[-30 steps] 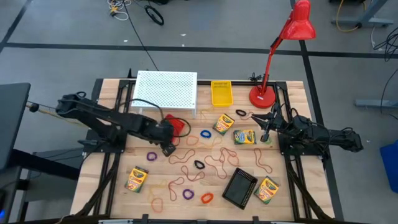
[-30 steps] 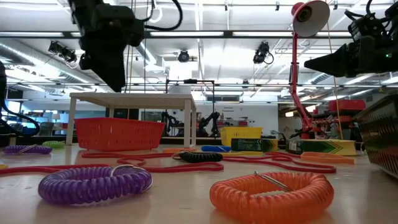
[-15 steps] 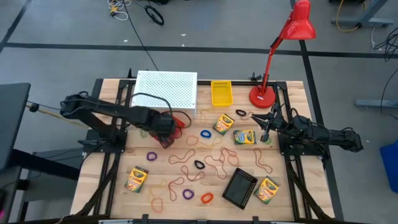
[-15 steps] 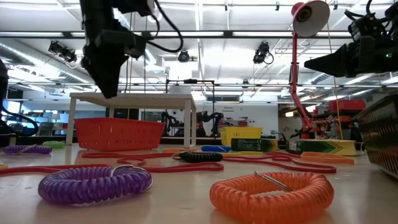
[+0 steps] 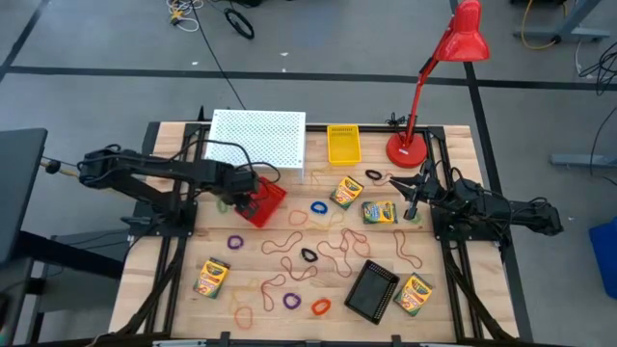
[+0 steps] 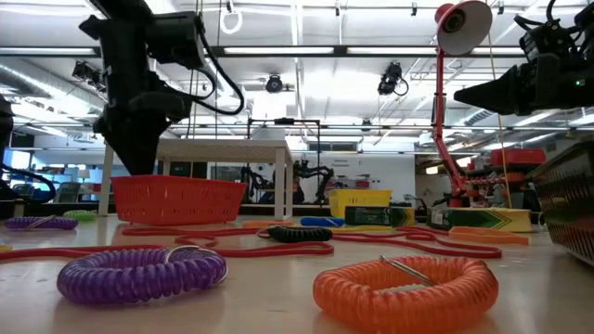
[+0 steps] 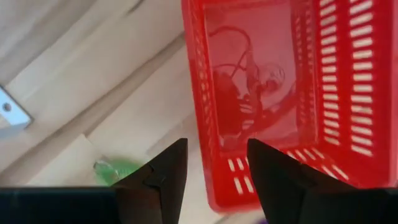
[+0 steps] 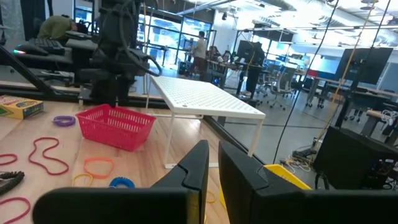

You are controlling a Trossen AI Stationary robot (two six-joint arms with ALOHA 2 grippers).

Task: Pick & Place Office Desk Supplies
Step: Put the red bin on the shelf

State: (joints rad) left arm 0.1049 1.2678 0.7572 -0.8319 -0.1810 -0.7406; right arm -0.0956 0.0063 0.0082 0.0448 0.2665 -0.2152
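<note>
Four crayon boxes (image 5: 346, 192) on table (image 5: 174, 289): two mid-table, one near left front, one near right front. Rubber bands (image 5: 289, 241) and coil loops (image 5: 292, 302) scattered across centre. Red basket (image 5: 262, 200) beside white stand (image 5: 257, 141). Left gripper (image 7: 212, 168) above basket edge, fingers apart, empty. Right gripper (image 5: 411, 200) hovers near lamp (image 5: 424, 87), fingers nearly together, empty.

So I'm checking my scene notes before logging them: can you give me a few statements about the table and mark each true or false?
1. The left gripper hangs open over the red basket. True.
2. The black tray sits beside the red lamp. False: it lies at the near edge; the yellow tray is by the lamp.
3. The right gripper holds a crayon box. False: it holds nothing.
4. A purple loop and an orange loop lie nearest the low camera. True.
</note>
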